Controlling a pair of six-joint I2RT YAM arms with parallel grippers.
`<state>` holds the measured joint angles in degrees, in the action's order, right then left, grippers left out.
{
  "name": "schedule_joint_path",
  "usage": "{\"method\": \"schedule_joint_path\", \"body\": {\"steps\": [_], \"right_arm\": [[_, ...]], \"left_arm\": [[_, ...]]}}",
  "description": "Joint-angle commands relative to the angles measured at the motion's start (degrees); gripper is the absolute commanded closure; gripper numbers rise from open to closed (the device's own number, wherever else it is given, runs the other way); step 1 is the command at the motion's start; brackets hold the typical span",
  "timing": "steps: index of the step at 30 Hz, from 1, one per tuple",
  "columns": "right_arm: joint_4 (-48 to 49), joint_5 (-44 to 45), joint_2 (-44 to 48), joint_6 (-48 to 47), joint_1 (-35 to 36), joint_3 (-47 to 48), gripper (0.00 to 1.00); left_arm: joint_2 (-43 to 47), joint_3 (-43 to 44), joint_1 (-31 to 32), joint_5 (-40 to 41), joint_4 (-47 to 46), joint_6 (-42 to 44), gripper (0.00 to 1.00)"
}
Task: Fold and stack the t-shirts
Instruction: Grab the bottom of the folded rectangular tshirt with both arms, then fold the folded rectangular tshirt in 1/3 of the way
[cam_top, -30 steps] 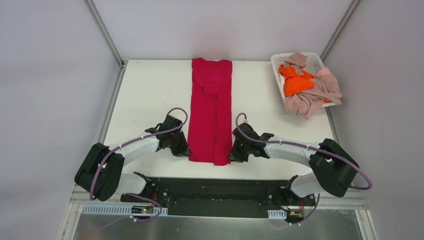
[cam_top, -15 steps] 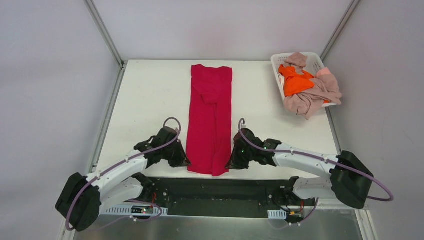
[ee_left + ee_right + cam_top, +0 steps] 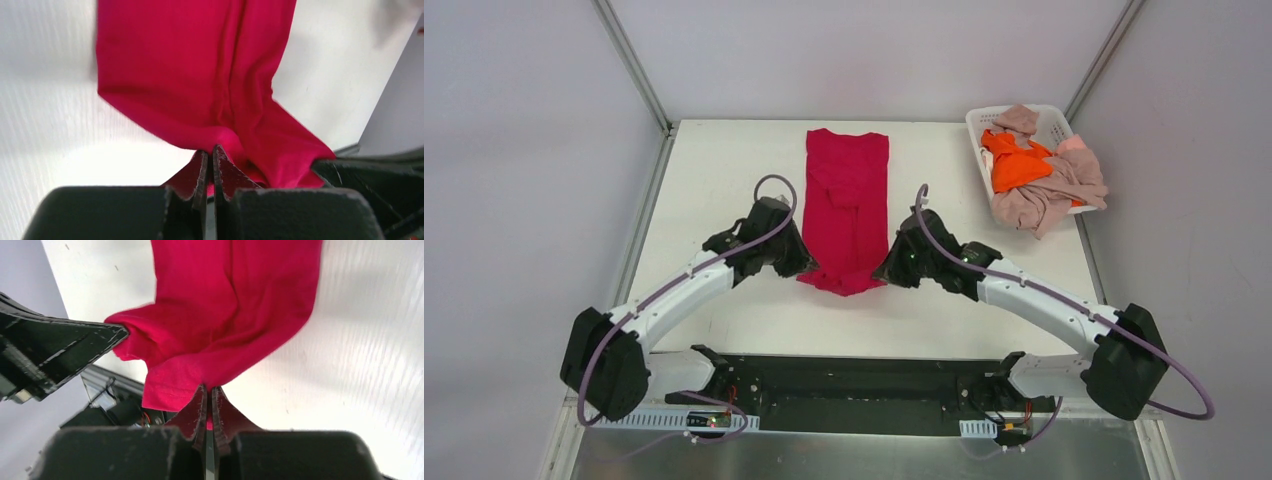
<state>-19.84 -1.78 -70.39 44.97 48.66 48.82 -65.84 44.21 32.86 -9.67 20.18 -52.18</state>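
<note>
Sagging limp between its pinched near corners, the crimson t-shirt [image 3: 847, 195] is lying lengthwise along the counter [image 3: 714, 180]. You are holding it with left gripper [image 3: 801, 269] and right gripper [image 3: 885, 274], both clenched on hem corners; the cloth is handling light and soft.

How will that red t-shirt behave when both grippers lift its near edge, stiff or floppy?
Probably floppy: the red t-shirt sags in soft folds between the left gripper and the right gripper, both shut on its near edge. Likely light, since two thin pinches carry that end. It may drape and wrinkle rather than hold a flat crease.
</note>
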Motion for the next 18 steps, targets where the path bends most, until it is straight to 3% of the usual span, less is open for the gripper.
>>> {"method": "schedule_joint_path", "body": {"steps": [1, 8, 18], "right_arm": [[1.3, 3.9, -4.9, -6.4, -3.9, 7.5, 1.00], [4.1, 2.3, -14.1, -10.3, -11.4, 16.7, 1.00], [7.3, -6.6, -25.2, -12.6, -18.4, 24.1, 1.00]], "left_arm": [[-7.9, 8.1, -4.3, 3.9, -0.2, 3.0, 1.00], [-18.0, 19.0, -9.6, 3.4, -0.7, 6.5, 1.00], [-30.0, 30.6, -13.2, 1.4, -0.7, 11.3, 1.00]]}}
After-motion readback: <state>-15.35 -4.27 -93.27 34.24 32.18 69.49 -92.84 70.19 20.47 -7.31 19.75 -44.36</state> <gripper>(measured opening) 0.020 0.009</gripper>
